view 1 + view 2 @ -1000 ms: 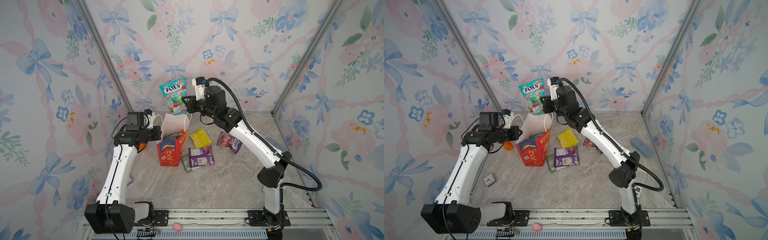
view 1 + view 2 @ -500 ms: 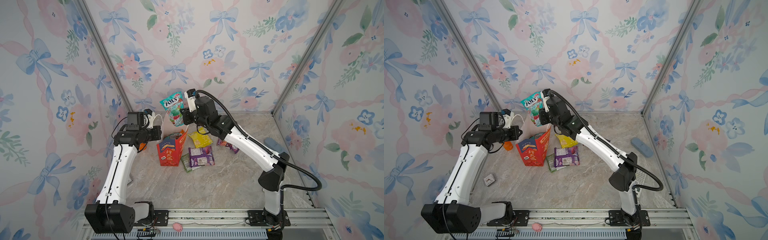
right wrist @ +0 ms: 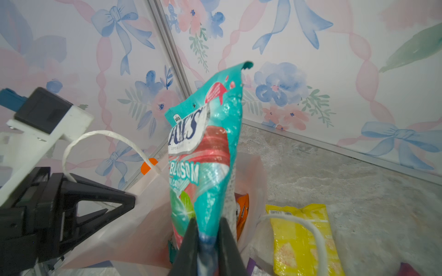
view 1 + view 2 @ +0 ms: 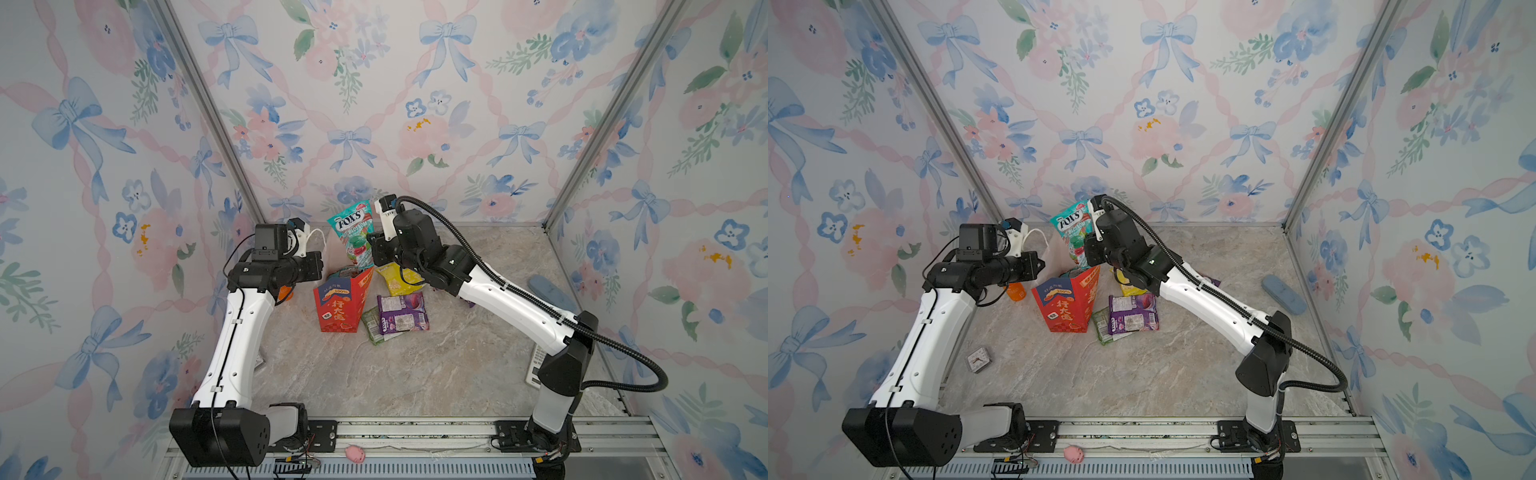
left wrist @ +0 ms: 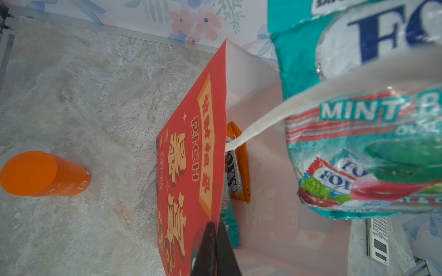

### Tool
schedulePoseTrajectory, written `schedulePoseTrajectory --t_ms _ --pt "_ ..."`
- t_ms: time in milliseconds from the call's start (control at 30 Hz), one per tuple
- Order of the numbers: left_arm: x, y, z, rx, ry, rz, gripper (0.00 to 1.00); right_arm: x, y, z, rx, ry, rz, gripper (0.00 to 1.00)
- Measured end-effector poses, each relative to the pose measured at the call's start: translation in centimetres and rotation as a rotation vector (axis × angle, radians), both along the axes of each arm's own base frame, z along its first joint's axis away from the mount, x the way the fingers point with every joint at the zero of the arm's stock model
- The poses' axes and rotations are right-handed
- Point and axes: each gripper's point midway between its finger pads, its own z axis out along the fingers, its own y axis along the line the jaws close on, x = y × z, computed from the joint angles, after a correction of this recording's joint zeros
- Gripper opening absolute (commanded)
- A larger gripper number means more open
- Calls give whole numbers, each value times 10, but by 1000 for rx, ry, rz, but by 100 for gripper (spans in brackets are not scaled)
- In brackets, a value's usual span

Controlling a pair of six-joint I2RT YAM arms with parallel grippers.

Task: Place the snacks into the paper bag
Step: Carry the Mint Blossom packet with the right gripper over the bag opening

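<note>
Right wrist | right gripper (image 3: 207, 230) pinches teal packet (image 3: 208, 153) | above paper bag (image 3: 143, 227) mouth

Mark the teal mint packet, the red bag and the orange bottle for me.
teal mint packet (image 4: 350, 225): in a top view, white logo patch.
red bag (image 4: 335, 308): in a top view, front panel.
orange bottle (image 5: 59, 176): left wrist view, its side.

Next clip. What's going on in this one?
The left end effector is pinched shut on the rim of the red paper bag, holding it open. The right end effector grips a teal FOX'S packet just above the bag's mouth, not yet released. An orange packet is already inside; a yellow packet, a purple packet and a green packet lie on the table beside it.
</note>
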Motion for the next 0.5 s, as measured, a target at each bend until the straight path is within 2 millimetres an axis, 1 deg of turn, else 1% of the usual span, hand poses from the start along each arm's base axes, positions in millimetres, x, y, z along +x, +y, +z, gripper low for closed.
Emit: schedulePoseTrajectory --t_ms 400,500 --pt "0 0 -1 0 2 0 0 -1 9 -20 115 93 -32 0" --pt "0 0 -2 0 5 0 0 -1 11 -22 148 112 -35 0"
